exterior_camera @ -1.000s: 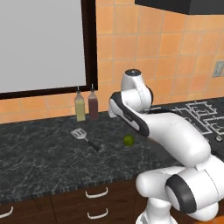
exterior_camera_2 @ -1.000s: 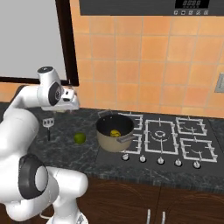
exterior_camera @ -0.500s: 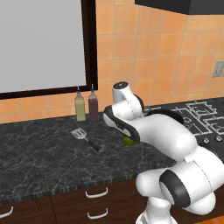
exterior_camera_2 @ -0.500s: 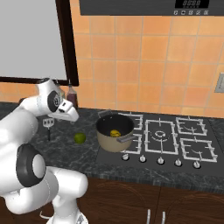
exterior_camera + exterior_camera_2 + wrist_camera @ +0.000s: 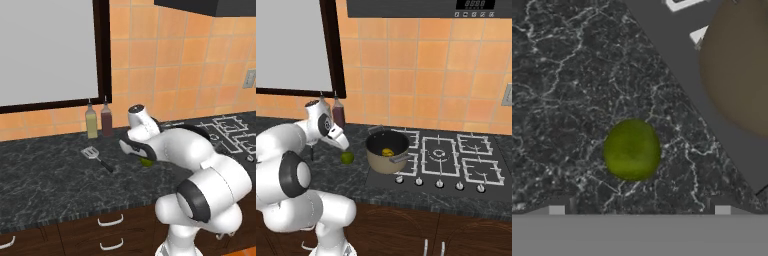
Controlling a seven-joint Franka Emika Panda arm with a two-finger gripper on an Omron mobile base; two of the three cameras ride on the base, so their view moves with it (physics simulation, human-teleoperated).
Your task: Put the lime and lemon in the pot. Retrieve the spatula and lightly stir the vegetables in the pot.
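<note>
— Lower now than a second ago: the gripper (image 5: 345, 146) has dropped toward the lime (image 5: 632, 149).

— Fingers spread?

— Can't tell. Hand view has the lime on the counter (image 5: 557, 100), the pot (image 5: 739, 65) at two o'clock.

— Spatula (image 5: 95, 156)?

— At nine o'clock of the lime, well apart.

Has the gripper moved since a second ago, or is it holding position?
Yes. The arm's head has dropped from bottle-top height toward the counter and now sits just above the lime, beside the pot.
</note>
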